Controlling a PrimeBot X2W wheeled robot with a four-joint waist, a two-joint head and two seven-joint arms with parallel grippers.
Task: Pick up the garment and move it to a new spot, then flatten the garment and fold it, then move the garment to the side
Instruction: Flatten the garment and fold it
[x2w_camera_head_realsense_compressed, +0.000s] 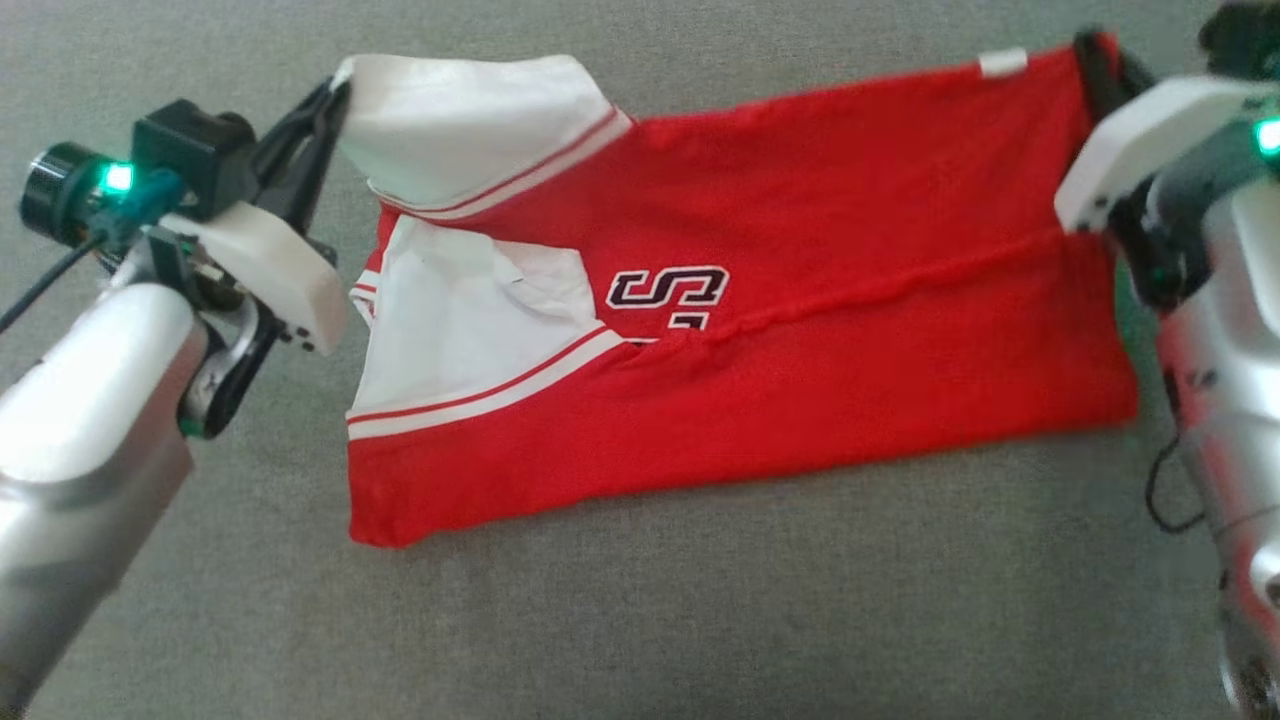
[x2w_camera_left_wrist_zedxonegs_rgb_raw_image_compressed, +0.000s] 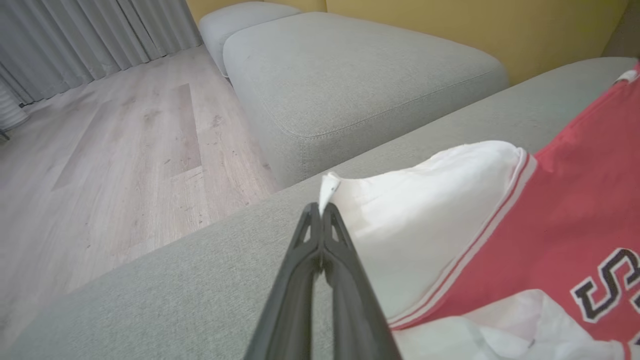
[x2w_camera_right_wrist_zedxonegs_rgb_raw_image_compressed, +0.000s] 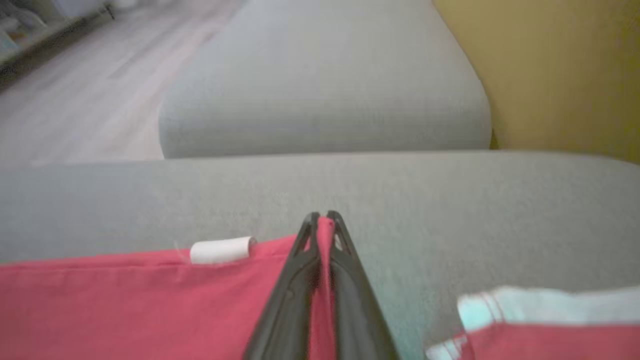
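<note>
Head view: where's the shirt (x2w_camera_head_realsense_compressed: 800, 330)?

— Spread on the sofa (x2w_camera_head_realsense_compressed: 640, 620), apparently folded lengthwise already. The left fingers (x2w_camera_head_realsense_compressed: 300, 140) are pinched tight on the tip of the white sleeve (x2w_camera_head_realsense_compressed: 470, 120) at the far left corner. The right fingers (x2w_camera_head_realsense_compressed: 1095, 70) are clamped on its red far right corner.

— What might go wrong from here?

— Both bites look shallow, right at the cloth's edge. If one arm pulls harder or sooner than the other, a corner could slip free. The shirt could also skew, dragging the lower layer and wrinkling the fold.
</note>
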